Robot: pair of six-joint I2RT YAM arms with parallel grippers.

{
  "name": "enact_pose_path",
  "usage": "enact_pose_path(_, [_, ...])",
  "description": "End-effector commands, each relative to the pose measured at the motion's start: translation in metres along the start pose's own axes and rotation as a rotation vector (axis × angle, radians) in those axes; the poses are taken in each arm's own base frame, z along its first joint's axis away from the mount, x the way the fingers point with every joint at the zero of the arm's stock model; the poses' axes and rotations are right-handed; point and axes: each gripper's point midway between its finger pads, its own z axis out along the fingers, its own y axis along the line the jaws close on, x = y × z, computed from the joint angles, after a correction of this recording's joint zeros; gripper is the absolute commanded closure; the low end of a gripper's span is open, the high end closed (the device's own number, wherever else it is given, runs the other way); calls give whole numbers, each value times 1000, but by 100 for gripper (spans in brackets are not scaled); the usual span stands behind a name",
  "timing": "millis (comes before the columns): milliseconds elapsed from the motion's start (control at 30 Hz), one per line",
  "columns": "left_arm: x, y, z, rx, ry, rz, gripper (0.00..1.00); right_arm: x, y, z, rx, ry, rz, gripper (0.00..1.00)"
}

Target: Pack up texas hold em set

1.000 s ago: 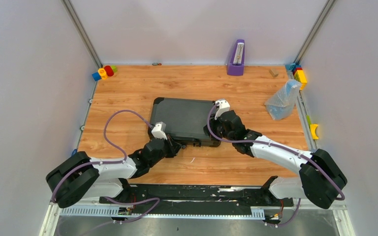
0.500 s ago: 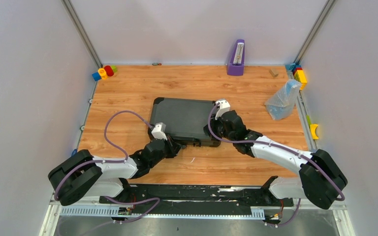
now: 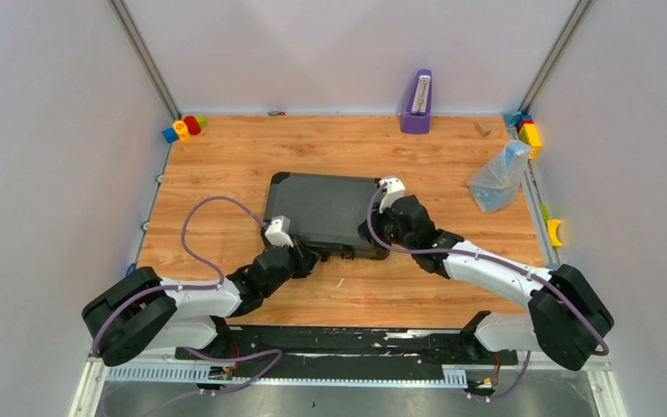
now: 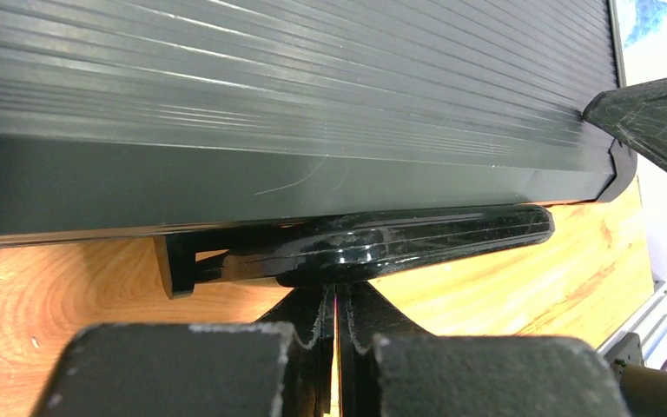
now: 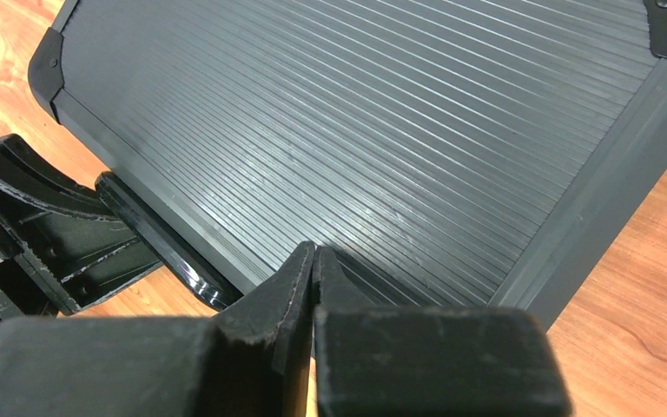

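The black ribbed briefcase [image 3: 321, 208] of the texas hold em set lies closed and flat in the middle of the wooden table. Its glossy handle [image 4: 399, 239] runs along the near edge. My left gripper [image 4: 337, 291] is shut, its tips right under the handle at the case's near left. My right gripper [image 5: 314, 252] is shut too, its tips resting at the near edge of the lid [image 5: 356, 113] on the right side. No chips or cards show.
A purple metronome [image 3: 416, 102] stands at the back edge. A clear plastic bag [image 3: 498, 178] lies to the right of the case. Coloured toy blocks sit in the back left corner [image 3: 183, 128] and along the right edge [image 3: 530, 132].
Both arms have barely shifted. The case stays closed and still.
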Motion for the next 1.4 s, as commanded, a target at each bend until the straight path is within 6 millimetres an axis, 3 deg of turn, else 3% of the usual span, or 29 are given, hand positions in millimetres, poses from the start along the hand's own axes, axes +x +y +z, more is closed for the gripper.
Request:
enact_pose_path(0, [-17,-3,1,-3,-78,-23,100,19,4,-5,-47,57,-29,96])
enact_pose_path(133, [-7,-6,-4,8,-15,-24,100,20,10,-6,-83,59,-38,95])
enact_pose_path(300, [12,12,-24,-76,99,-45,95,18,10,-6,-86,52,-41,95])
enact_pose_path(467, [16,14,-42,-90,159,-37,95,19,14,-6,-105,56,-40,94])
enact_pose_path(600, [0,0,-53,-56,142,3,94,22,18,-5,-124,65,-53,94])
enact_pose_path(833, [-57,-20,-70,-86,31,171,92,23,21,-6,-131,63,-70,93])
enact_pose_path(1067, [-86,-31,-59,-132,1,283,96,23,21,-4,-129,68,-72,93])
enact_pose_path(1200, [-88,-36,-43,-136,61,329,96,24,20,-4,-127,70,-74,93])
enact_pose_path(1367, [-75,-34,-29,-166,151,367,96,23,20,-5,-123,66,-77,94])
